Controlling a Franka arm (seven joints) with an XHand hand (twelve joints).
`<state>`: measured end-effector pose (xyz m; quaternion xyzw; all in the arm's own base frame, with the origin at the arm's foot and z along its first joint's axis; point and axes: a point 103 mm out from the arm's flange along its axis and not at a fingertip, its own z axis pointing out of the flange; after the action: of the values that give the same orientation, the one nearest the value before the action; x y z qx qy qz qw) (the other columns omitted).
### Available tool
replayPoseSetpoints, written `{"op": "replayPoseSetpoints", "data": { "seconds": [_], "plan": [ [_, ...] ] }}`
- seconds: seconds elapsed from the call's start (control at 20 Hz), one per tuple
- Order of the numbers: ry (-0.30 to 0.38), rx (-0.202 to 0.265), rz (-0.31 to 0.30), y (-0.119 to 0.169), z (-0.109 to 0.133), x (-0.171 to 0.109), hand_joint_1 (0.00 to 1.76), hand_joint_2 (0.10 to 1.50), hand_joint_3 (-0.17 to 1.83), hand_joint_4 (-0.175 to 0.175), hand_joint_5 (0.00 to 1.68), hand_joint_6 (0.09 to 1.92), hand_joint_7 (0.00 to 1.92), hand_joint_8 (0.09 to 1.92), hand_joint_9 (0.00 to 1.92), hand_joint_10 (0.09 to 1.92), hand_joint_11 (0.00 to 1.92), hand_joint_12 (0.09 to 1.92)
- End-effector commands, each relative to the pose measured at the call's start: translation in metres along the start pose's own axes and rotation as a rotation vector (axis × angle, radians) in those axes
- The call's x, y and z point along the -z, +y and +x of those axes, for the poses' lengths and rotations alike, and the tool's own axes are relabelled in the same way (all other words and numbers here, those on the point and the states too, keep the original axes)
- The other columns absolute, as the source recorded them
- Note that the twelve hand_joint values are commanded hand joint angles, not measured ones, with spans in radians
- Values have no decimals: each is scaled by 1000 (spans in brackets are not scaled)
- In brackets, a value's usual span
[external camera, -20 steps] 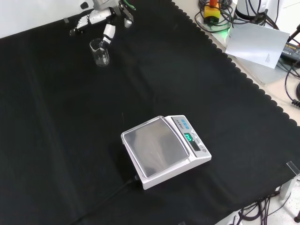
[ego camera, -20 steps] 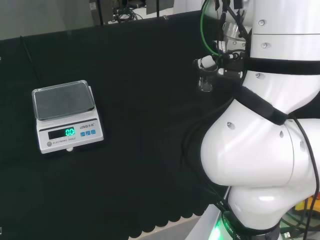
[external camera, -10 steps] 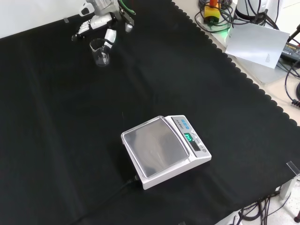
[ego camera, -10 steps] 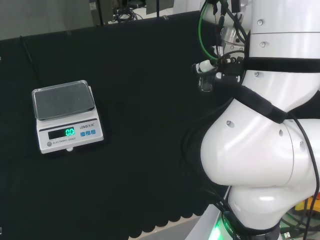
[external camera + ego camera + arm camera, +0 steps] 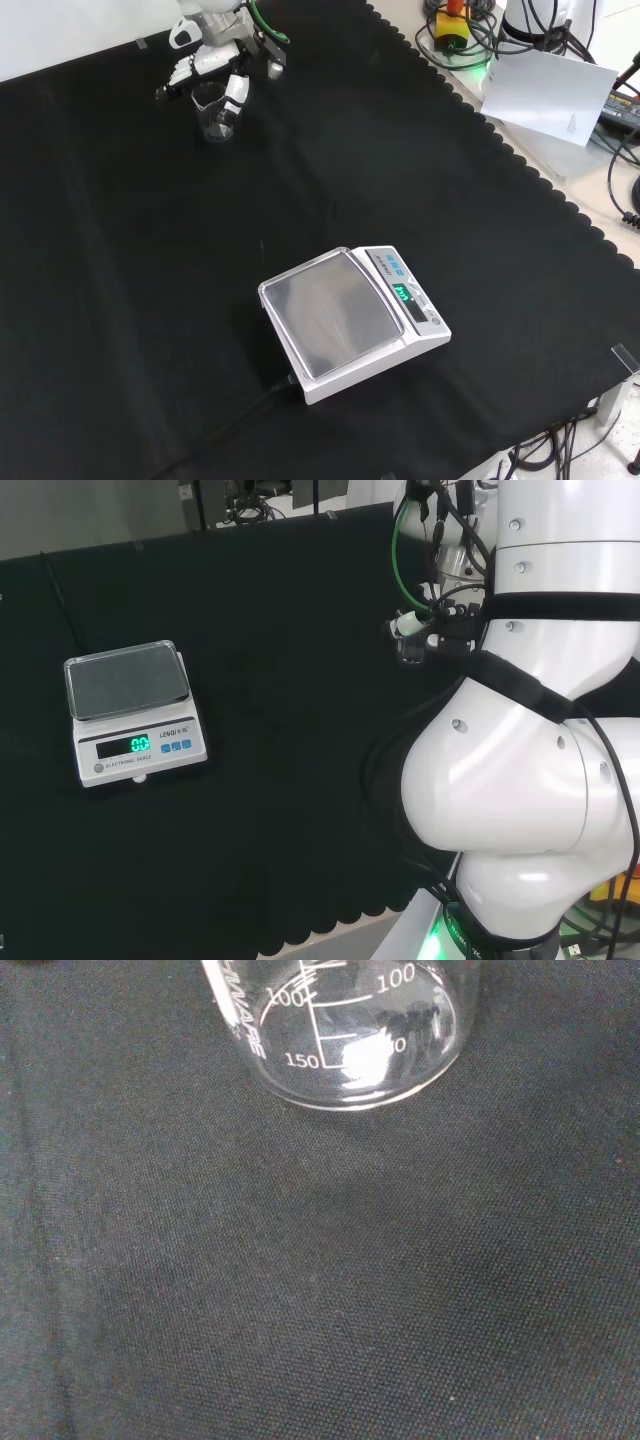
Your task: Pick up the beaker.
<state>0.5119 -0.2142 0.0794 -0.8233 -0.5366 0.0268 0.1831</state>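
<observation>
Head view: the hand (image 5: 412, 626) sits beside the arm's white links, at the beaker (image 5: 409, 650); a scale (image 5: 134, 712) stands well apart at left.

Front view: fingers (image 5: 236, 89) spread either side of the beaker (image 5: 212, 110), near the cloth's (image 5: 150, 300) top edge.

Wrist view: the beaker (image 5: 350, 1030) stands upright on the cloth.

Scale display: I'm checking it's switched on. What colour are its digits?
Green, lit on the scale; clearest in the head view.
</observation>
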Motion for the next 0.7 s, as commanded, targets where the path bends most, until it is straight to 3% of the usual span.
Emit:
{"op": "replayPoseSetpoints", "data": {
  "seconds": [0.05, 0.1, 0.25, 0.35, 0.4, 0.5, 0.6, 0.7],
  "plan": [
    [-10, 4, -67, 0, 5, -1, 784, 736, 367, 23, 317, 87, 250, 797, 575, 788, 363, 1381],
    [-10, 4, -79, 0, 4, -1, 851, 711, 472, 17, 404, 140, 338, 858, 719, 783, 532, 1319],
    [-13, 0, -104, 0, 6, 0, 1025, 679, 705, -35, 473, 837, 547, 1091, 1044, 850, 1036, 1103],
    [-12, -2, -117, 1, 7, 1, 1084, 687, 769, -76, 508, 1107, 621, 1269, 1117, 971, 1213, 1045],
    [-12, -3, -121, 1, 7, 1, 1101, 691, 785, -93, 529, 1173, 648, 1339, 1133, 1026, 1263, 1036],
    [-5, -6, -130, 2, 6, 2, 1104, 898, 554, -149, 699, 1299, 735, 1499, 1210, 1166, 1341, 1101],
    [1, -6, -139, 2, 6, 4, 1166, 1043, 368, -170, 725, 1374, 761, 1470, 1266, 1237, 1352, 1172],
    [2, -6, -147, 0, 6, 8, 1192, 1072, 342, -175, 726, 1404, 769, 1454, 1298, 1263, 1339, 1220]
  ]
}}
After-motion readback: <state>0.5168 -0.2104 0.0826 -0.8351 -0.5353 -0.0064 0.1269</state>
